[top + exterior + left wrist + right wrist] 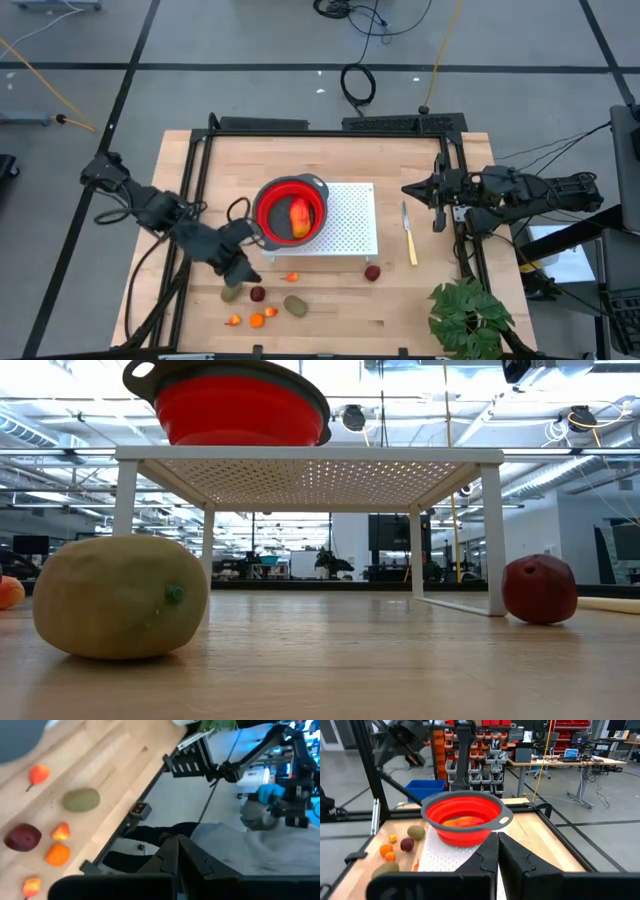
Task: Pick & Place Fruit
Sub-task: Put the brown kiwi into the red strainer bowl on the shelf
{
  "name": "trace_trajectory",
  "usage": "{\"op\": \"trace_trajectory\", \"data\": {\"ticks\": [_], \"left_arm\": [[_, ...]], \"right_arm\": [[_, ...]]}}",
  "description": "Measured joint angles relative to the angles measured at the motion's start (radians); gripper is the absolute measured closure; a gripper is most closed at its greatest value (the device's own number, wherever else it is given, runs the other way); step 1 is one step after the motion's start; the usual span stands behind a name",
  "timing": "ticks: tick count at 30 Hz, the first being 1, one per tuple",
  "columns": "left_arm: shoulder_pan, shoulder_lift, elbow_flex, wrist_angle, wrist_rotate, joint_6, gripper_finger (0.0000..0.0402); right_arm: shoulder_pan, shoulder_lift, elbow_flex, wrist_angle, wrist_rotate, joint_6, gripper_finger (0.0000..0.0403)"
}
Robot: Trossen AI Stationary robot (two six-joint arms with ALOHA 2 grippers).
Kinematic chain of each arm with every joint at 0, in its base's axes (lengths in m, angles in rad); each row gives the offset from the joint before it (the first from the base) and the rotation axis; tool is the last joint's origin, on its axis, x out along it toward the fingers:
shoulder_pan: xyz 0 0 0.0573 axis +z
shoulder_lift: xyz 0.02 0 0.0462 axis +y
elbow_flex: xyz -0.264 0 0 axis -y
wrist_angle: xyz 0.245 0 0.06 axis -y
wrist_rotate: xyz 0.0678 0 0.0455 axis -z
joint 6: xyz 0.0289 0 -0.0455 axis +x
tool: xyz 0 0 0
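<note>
One piece of fruit, the mango-like oblong [298,217], already lies in the red colander [268,222] on the white rack [352,225]; the rest sit on the worktop [330,300] in front of the colander. Left gripper [240,272], fingers closed and apparently empty, hovers high beside an olive-brown oval [231,293], arm reaching in diagonally. It should open before descending squarely over that oval. Right gripper [412,190], closed, waits beyond the rack.
</note>
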Motion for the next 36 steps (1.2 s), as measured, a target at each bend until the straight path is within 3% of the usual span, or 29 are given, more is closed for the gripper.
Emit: {"op": "trace_trajectory", "data": {"ticks": [5,14,19,29,36], "left_arm": [[-0.072,0.012,0.0,-0.054,-0.1,-0.052,0.0395],[-0.171,0.023,-0.001,-0.304,-0.129,-0.32,0.0391],[-0.22,0.024,-0.001,-0.419,-0.135,-0.479,0.04],[-0.268,0.024,-0.059,-0.452,-0.129,-0.629,0.04],[-0.276,0.024,-0.194,-0.402,-0.053,-0.673,0.0395]], "right_arm": [[0.0,-0.041,0.0,-0.047,-0.051,-0.016,0.0402],[0.0,-0.14,-0.005,-0.127,-0.073,0.022,0.0403],[0.0,-0.2,-0.085,-0.095,-0.074,0.04,0.0403],[0.0,-0.322,-0.23,-0.08,-0.205,0.109,0.0403],[0.0,-0.35,-0.281,-0.081,-0.204,0.172,0.0403]]}}
